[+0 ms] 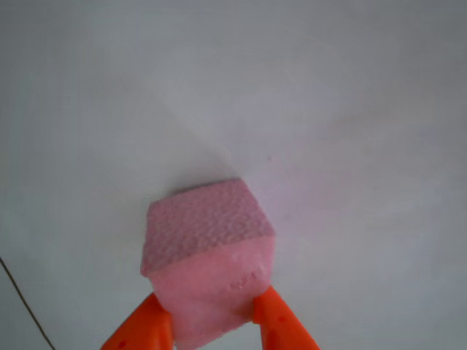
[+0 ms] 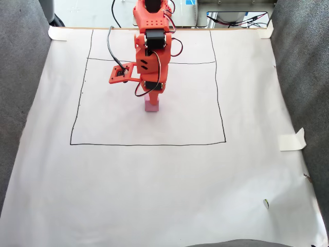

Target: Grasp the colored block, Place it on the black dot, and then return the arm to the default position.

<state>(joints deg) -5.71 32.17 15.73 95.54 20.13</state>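
Jaws clamp the colored block [image 1: 208,251] over white paper [image 2: 154,195].

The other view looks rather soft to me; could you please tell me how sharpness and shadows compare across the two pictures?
In the other view the colored block and end effector look soft, with a faint grey shadow fanning behind the block; in the fixed view the drawn lines on the white paper are crisp, lighting is even, and the block casts hardly any shadow.
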